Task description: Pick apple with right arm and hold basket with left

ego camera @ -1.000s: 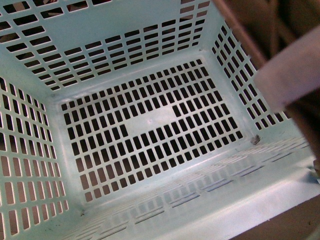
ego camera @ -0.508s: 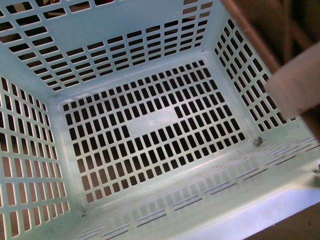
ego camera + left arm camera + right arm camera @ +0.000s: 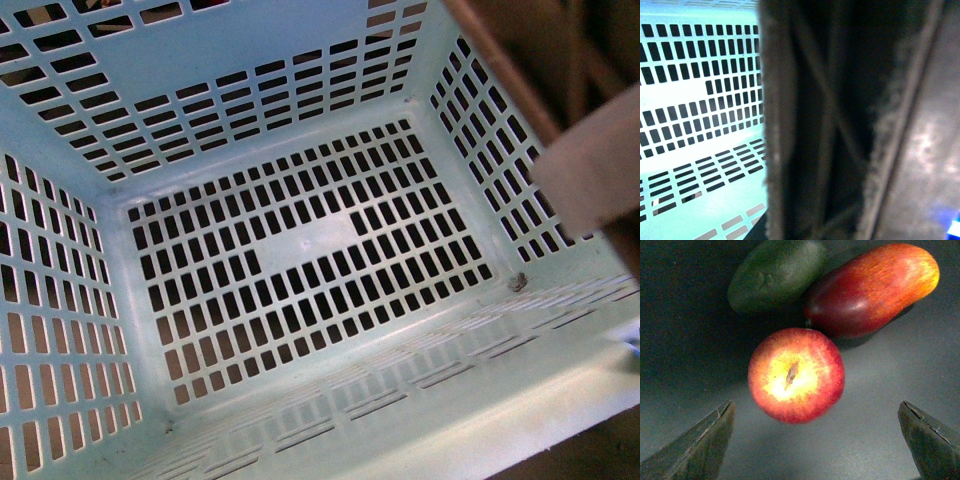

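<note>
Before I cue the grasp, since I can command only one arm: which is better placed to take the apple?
Right. Its open gripper is pointed at the apple, which lies centred between the spread fingertips. The left wrist view shows only the basket and its handle, close up.

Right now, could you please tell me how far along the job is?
Seemingly done: the left wrist camera sits tight against the handles of the basket, though the grip itself is hidden. In hand: the open right gripper is lined up on the apple, not touching it. Left: close and lift.
</note>
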